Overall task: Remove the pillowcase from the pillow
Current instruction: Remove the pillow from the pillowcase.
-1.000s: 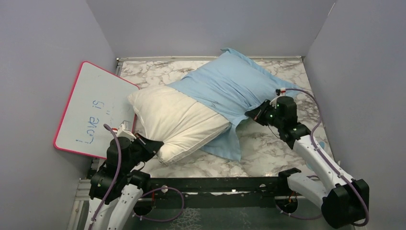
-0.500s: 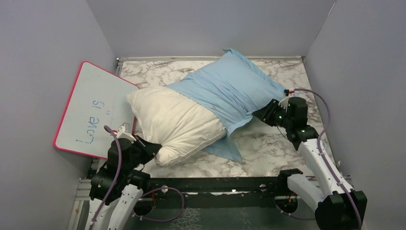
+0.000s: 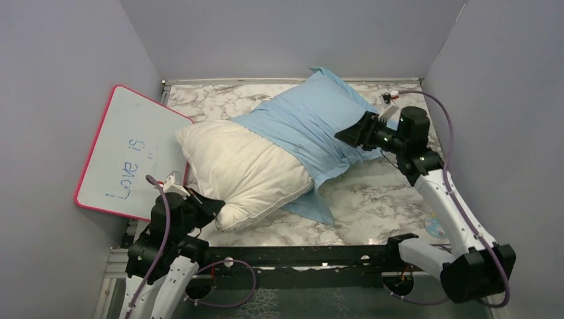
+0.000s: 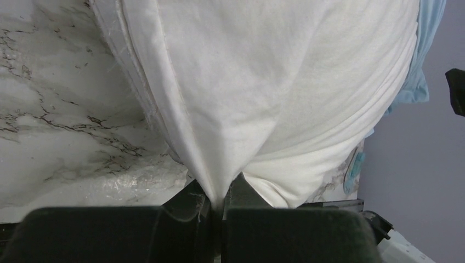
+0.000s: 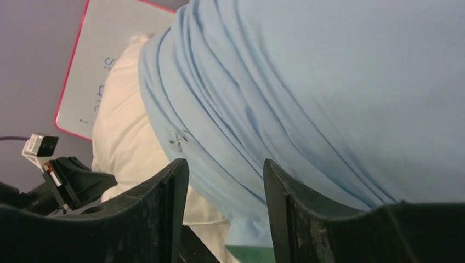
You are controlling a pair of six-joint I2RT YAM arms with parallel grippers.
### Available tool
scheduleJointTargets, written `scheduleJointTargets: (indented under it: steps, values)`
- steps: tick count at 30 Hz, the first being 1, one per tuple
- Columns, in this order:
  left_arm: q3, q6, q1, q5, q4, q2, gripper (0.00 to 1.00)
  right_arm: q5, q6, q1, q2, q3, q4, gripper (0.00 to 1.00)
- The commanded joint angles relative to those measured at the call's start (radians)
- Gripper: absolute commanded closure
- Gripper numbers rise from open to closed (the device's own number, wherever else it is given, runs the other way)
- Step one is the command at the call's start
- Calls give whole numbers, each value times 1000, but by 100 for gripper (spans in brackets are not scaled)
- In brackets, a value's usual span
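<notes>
- Right end effector (image 3: 348, 133) has lifted away from the near edge of the pillowcase (image 3: 309, 123). Its fingers are now parted and have released the fabric, which bulges just ahead of them.
- Left end effector (image 4: 217, 198) is clenched on the near corner of the cream pillow (image 3: 243, 166).
- Ahead of it, the pillow lies on the marble desk (image 3: 372, 199), its far half inside the light blue pillowcase.
- A pink-framed whiteboard (image 3: 130, 153) leans to its left.

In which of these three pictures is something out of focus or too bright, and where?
Top external: even soft light, all sharp, the whiteboard writing readable. Left wrist: the left hand at the bottom edge is blurred, the pillow nearly washed out. Right wrist: the right hand is dark and soft, the pillowcase folds clear.
</notes>
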Motion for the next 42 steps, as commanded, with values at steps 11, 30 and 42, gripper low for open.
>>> scheduleJointTargets:
  steps: [11,30,42]
  values:
    - [94,126,10,3,-6,33,32,352,-294,357,549,545,-203,45]
    - [693,650,10,-190,169,848,1,387,-55,358,385,-275,13,63]
    - [899,942,261,242,194,1218,1,385,-70,358,318,-319,-5,63]
